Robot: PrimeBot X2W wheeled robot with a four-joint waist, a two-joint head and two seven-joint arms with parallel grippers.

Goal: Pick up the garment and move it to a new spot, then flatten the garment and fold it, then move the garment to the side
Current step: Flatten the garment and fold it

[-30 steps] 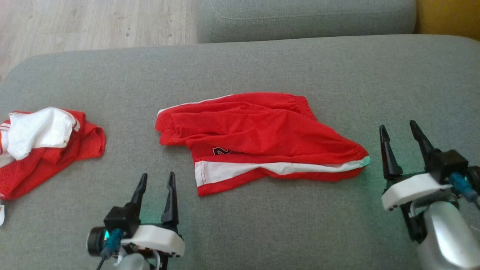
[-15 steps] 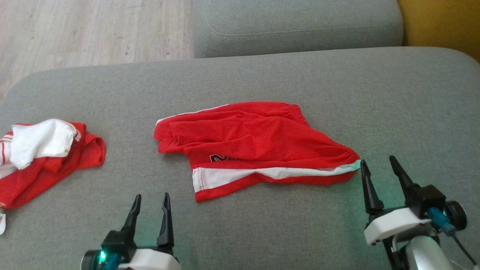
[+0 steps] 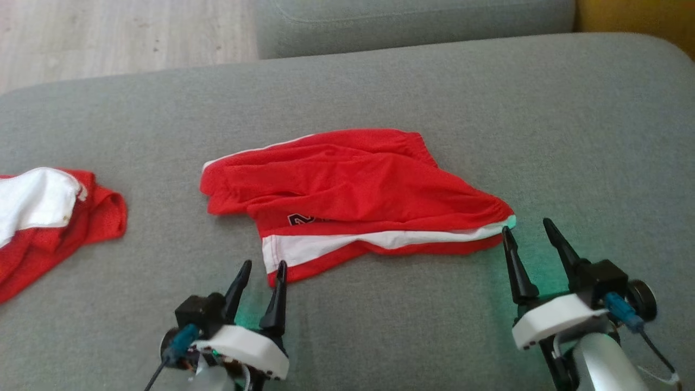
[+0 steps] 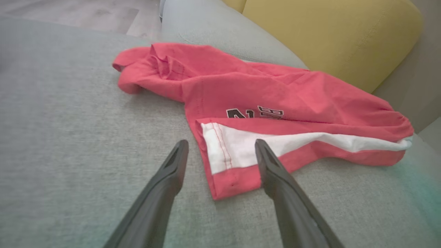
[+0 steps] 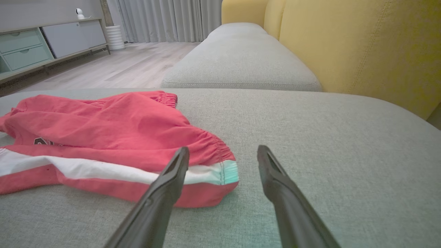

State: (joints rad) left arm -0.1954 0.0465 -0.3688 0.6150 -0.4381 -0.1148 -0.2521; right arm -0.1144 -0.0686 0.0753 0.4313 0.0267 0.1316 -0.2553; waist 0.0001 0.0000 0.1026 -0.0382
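The garment is a pair of red shorts with a white side stripe and a dark print, lying loosely folded in the middle of the grey cushion. My left gripper stands open just short of the shorts' near left hem corner; in the left wrist view that hem lies between its fingers. At the shorts' right end, by the elastic waistband, my right gripper is open, with its left finger over the waistband corner.
A second red and white garment lies crumpled at the cushion's left edge. Another grey cushion and wooden floor lie beyond. A yellow sofa back rises on the right.
Both grippers have moved in toward the shorts: the left to the near left hem corner, the right down to the waistband end. The head camera has shifted too.
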